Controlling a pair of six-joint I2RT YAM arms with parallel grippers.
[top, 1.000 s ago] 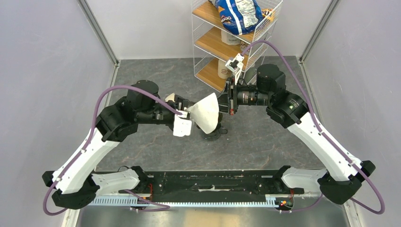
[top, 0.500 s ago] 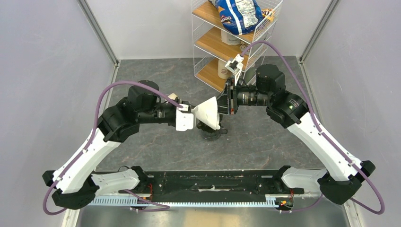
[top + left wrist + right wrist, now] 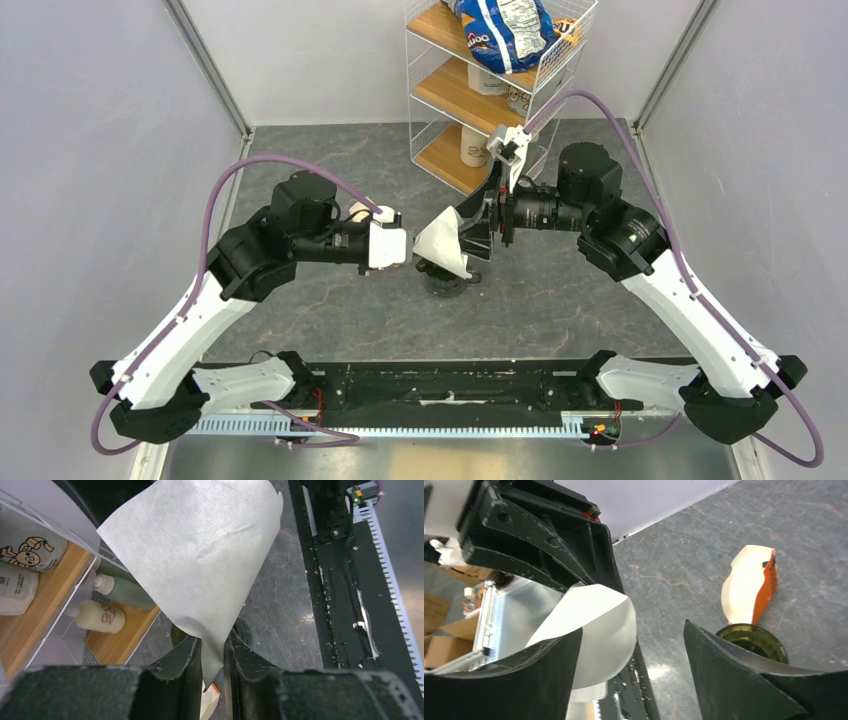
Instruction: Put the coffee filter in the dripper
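Note:
The coffee filter (image 3: pixel 443 245), a white paper cone, hangs in the air just above the dripper (image 3: pixel 447 280). My left gripper (image 3: pixel 408 245) is shut on the filter's pointed tip (image 3: pixel 214 655), and the paper (image 3: pixel 200 565) fans out ahead of its fingers (image 3: pixel 187 662). My right gripper (image 3: pixel 478 235) stands open at the filter's right side with nothing between its fingers. In the right wrist view the filter's curved edge (image 3: pixel 599 630) lies beside the right gripper's (image 3: pixel 633 627) left finger. The dripper's dark round rim (image 3: pixel 751 640) shows below, behind the right finger.
A tan packet with an orange end (image 3: pixel 751 582) lies on the grey table beside the dripper. A wire rack with wooden shelves (image 3: pixel 490 90) stands at the back, holding a blue bag (image 3: pixel 500 30) and bottles (image 3: pixel 120 592). A black rail (image 3: pixel 450 385) runs along the near edge.
My right gripper has opened and let go of the filter. My left gripper has closed on the filter's tip, and the filter still hangs over the dripper.

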